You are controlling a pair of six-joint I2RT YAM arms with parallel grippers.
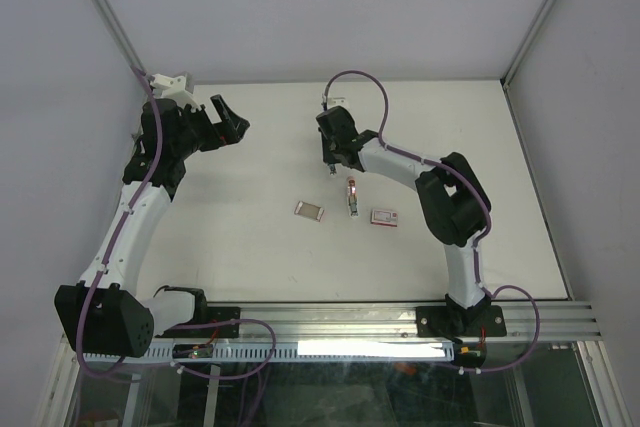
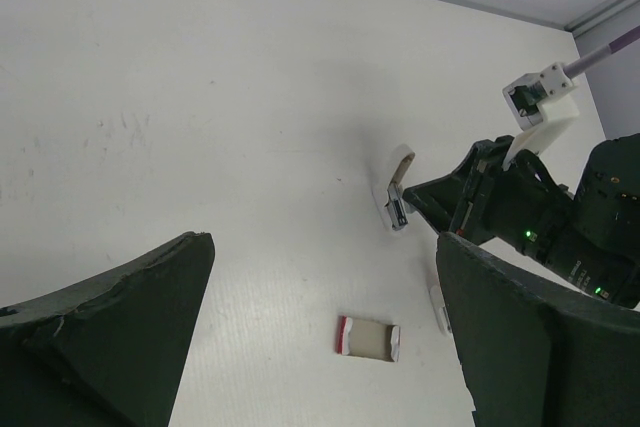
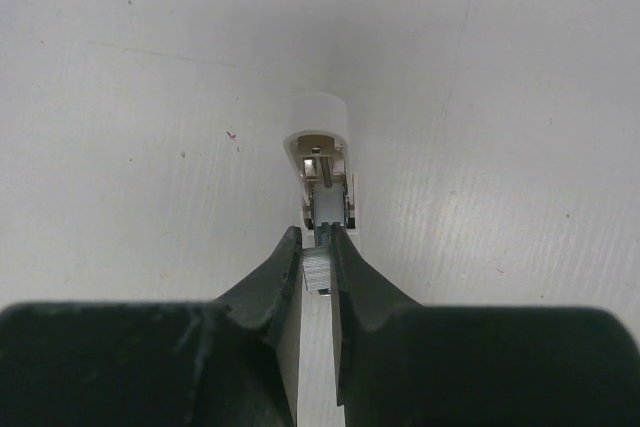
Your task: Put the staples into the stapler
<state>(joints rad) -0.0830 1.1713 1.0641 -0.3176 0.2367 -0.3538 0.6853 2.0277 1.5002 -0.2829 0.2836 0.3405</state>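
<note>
The right gripper (image 3: 317, 247) is pinched on a short silvery strip of staples (image 3: 317, 270), its two fingers nearly together with the strip showing between the tips. It hangs tilted downward over the middle of the table (image 1: 250, 257), and the tips sit at the near end of the stapler (image 3: 320, 162). Whether the strip already touches the stapler's metal channel cannot be told from the wrist view.

The stapler lies around the middle of the tabletop, a little toward the right edge, with its long side running from the far edge to the near edge. It is open. In the right wrist view the pale rounded cap is at the far end, and the bare silvery channel runs from it toward the fingers. From the left wrist view the top half stands swung up off the base, which rests flat on the table.

A small open tray (image 1: 309, 209) with red ends lies near the stapler toward the left edge. A red-and-white box (image 1: 385, 216) lies near it toward the right edge. Neither touches the stapler.

The left gripper (image 1: 232, 119) is raised near the far left corner, well apart from all three. Its fingers are spread wide and hold nothing.
</note>
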